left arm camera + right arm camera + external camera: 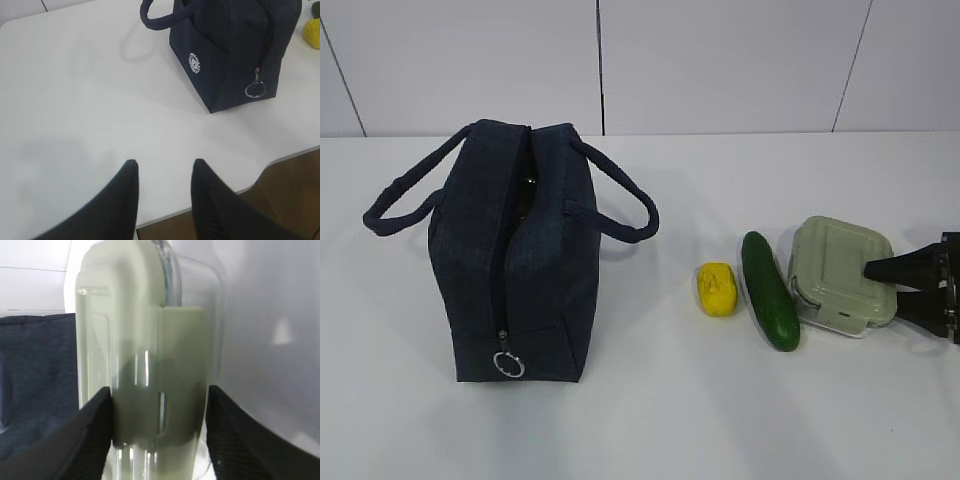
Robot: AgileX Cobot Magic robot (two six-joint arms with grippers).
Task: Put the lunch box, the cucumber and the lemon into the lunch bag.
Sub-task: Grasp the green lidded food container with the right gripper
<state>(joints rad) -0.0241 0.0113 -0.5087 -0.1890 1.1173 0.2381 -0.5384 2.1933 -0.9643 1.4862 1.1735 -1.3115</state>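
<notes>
The lunch box, clear with a pale green lid, lies at the right of the table. My right gripper reaches in from the right edge and straddles its right end. In the right wrist view the box's clip side fills the space between the jaws of the right gripper. One finger touches it and a thin gap shows at the other, so the gripper is open. The dark green cucumber and the yellow lemon lie left of the box. The navy lunch bag stands at the left with a narrow gap in its top. My left gripper is open over bare table.
The bag's zipper ring hangs at its near end, and its loop handles stick out on both sides. The table's front edge runs just under the left gripper, with brown floor beyond. White wall panels stand behind the table.
</notes>
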